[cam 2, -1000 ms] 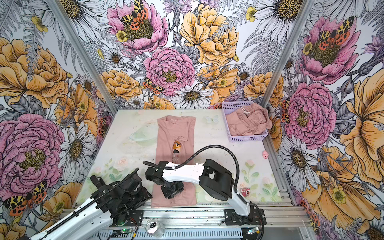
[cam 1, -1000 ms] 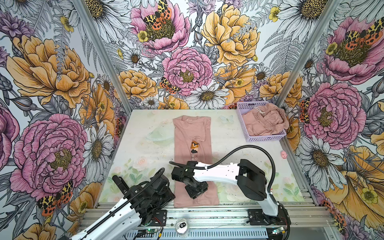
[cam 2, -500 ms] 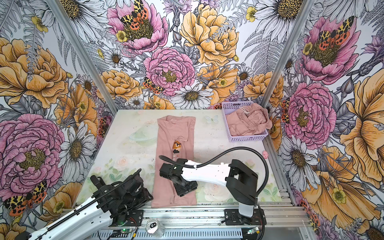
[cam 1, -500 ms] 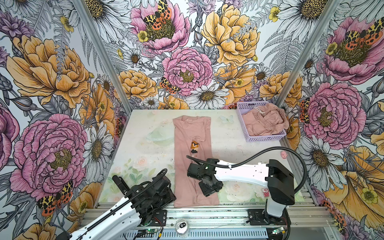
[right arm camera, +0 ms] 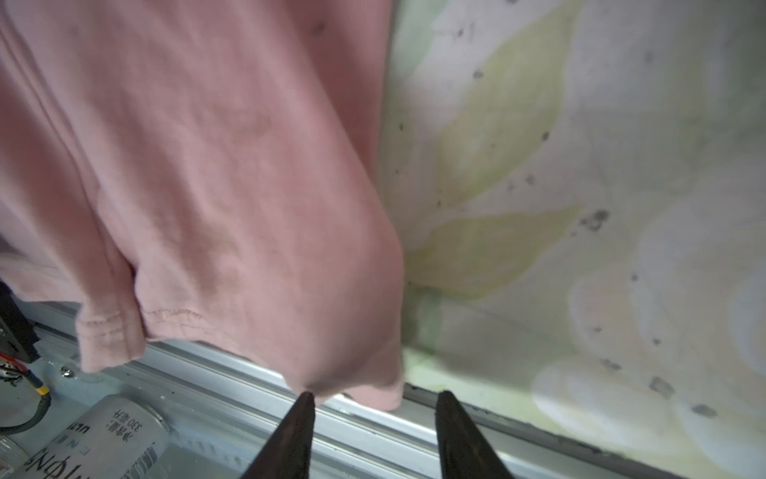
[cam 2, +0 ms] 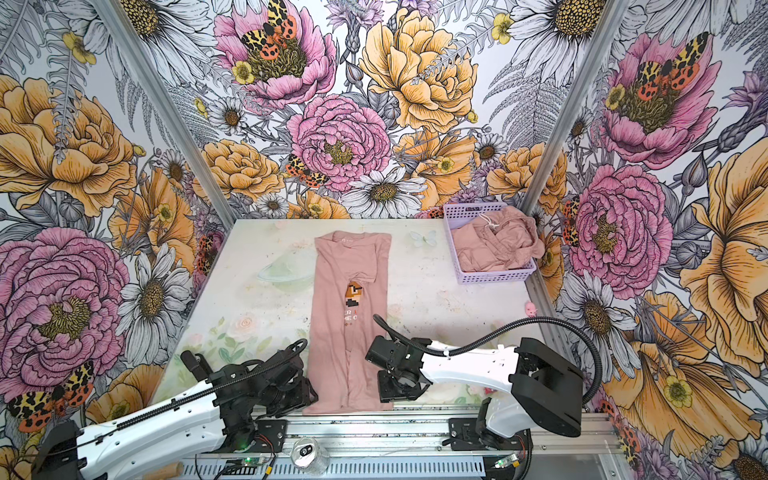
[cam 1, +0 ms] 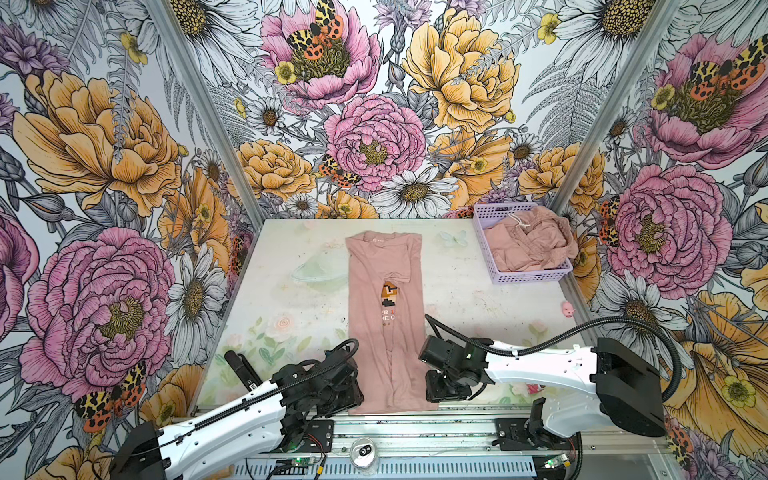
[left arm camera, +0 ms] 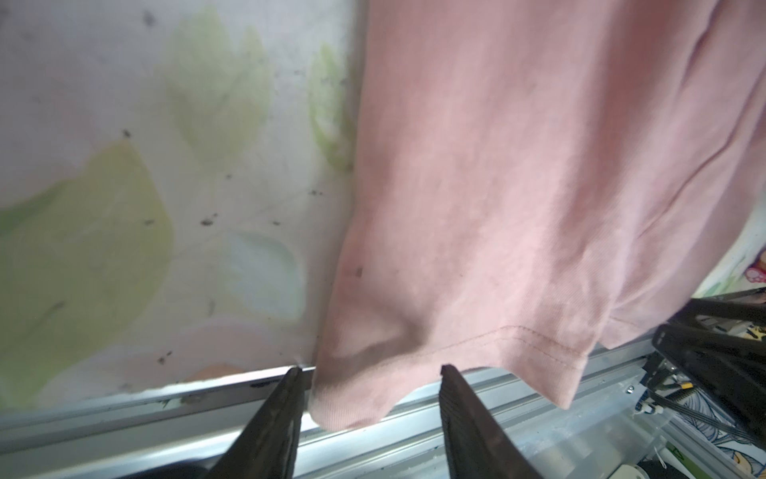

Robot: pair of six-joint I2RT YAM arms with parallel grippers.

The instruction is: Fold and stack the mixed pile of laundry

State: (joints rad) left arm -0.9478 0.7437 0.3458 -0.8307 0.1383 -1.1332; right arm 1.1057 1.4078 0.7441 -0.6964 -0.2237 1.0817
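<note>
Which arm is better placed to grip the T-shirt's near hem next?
Left, probably: left gripper open, T-shirt hem corner well between its fingers; right gripper open too, but its corner only reaches the fingertips.

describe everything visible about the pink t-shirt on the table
The dusty-pink soft knit T-shirt lies flat on the pale floral table, sides folded inward into a long strip, collar far, stitched hem overhanging the near edge. A pixel-art figure and partial white text show between the flaps. The open left tool and open right tool each frame a hem corner.
</note>
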